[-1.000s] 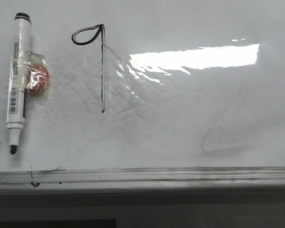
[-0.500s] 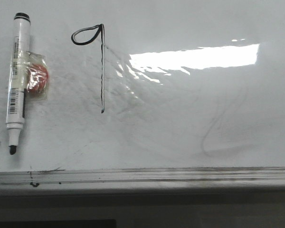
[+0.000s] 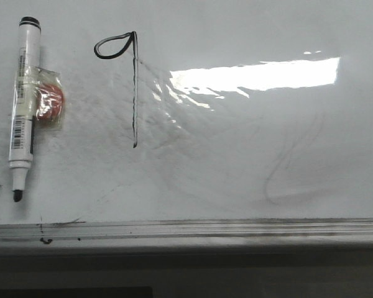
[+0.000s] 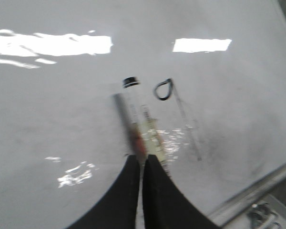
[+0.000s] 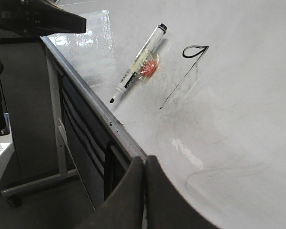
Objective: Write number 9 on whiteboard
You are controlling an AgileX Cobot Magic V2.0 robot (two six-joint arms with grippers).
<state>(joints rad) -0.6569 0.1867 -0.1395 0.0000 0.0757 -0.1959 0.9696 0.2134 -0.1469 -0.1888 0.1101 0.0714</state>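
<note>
The number 9 (image 3: pixel 134 93) is drawn in thin black line on the whiteboard (image 3: pixel 248 136), a flattened loop joined to a long straight stem. It also shows in the left wrist view (image 4: pixel 157 94) and the right wrist view (image 5: pixel 184 78). An uncapped white marker (image 3: pixel 23 99) lies on the board left of the 9, with a red piece (image 3: pixel 50 102) taped to it. My left gripper (image 4: pixel 142 160) is shut and empty, hovering left of the marker (image 4: pixel 140 121). My right gripper (image 5: pixel 144 160) is shut and empty by the board's front rail. Neither gripper shows in the front view.
A grey metal edge rail (image 3: pixel 205 228) runs along the board's near side, with small black ink spots at its left. A faint grey erased curve (image 3: pixel 286 180) lies right of the 9. A dark frame and stand (image 5: pixel 47 119) are below the board's edge.
</note>
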